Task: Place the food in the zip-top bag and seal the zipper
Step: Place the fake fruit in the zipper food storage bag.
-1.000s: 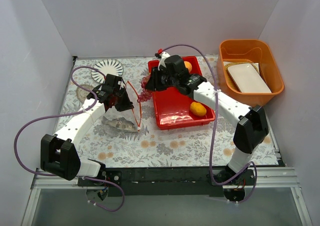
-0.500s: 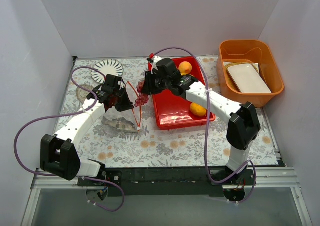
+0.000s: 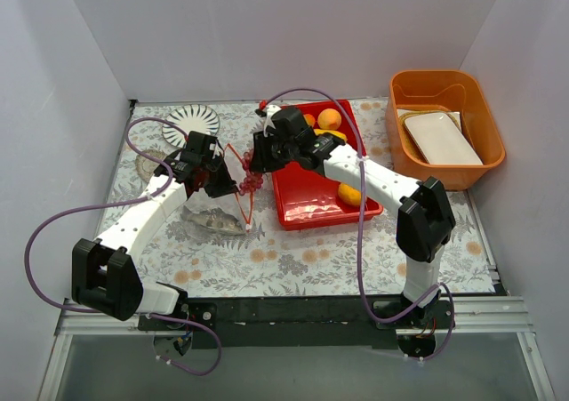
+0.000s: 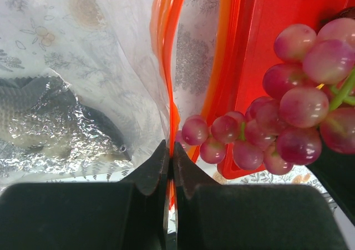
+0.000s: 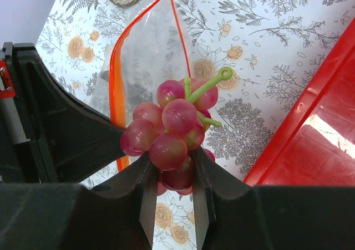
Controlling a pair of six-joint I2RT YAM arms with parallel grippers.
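My right claw (image 5: 172, 189) is clamped on the purple grapes (image 5: 173, 129), jaws closed around the lower berries, with the bunch poised just before the gaping mouth of the zip-top bag (image 5: 145, 56) straight ahead of the fingertips. My left claw (image 4: 169, 157) is pinched shut on the zipper (image 4: 165, 56), propping that mouth open. The grapes look light, hard and knobbly, so I judge they could roll between smooth pads, and a hold across the thick of the cluster seems safest. The bag is limp film, and I judge it would sag shut unless held by its stiffer rim strip. A silver fish (image 4: 50, 111) already lies inside, below and to the left of my left claw. The red tray (image 5: 310, 144) sits just right of my right claw, its wall close beside the bag, with orange fruits (image 3: 330, 118) on it behind that claw. The narrow opening and my left claw's own fingers beside it are what crowd the drop.
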